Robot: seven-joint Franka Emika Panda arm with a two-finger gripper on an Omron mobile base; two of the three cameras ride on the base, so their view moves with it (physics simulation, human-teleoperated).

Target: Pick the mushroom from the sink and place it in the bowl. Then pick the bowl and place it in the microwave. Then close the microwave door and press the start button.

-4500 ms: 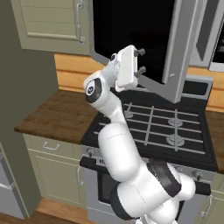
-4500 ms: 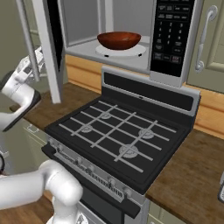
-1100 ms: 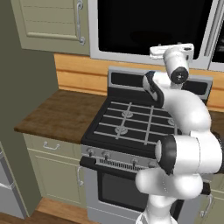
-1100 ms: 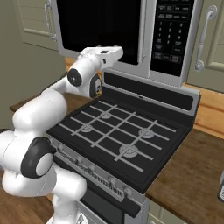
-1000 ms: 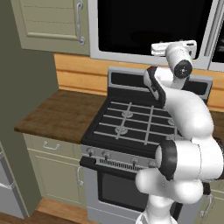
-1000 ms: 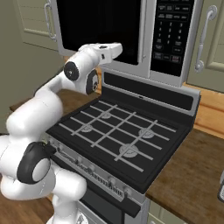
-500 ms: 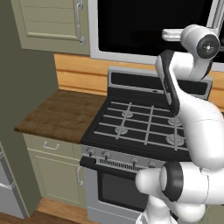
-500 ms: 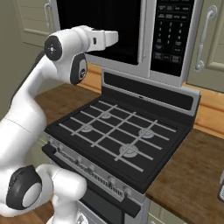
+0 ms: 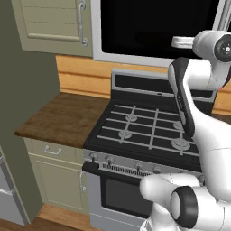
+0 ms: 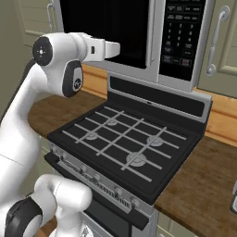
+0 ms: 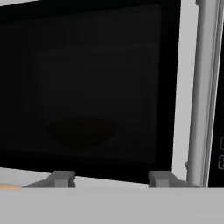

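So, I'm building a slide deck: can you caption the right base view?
White arm reaches its tool toward the closed microwave door, above a black stove between wooden counters.

The microwave door [image 10: 109, 32] is shut, the bowl [image 11: 83, 131] perhaps dimly visible behind it.

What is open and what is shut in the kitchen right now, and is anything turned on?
microwave door: shut, flat against the front.
bowl: inside the microwave, a dim shape behind the dark glass.
gripper: empty, fingers apart, facing the door.
stove: burners bare, no flame.
oven door: shut.
upper cabinet: shut.
drawer: shut.
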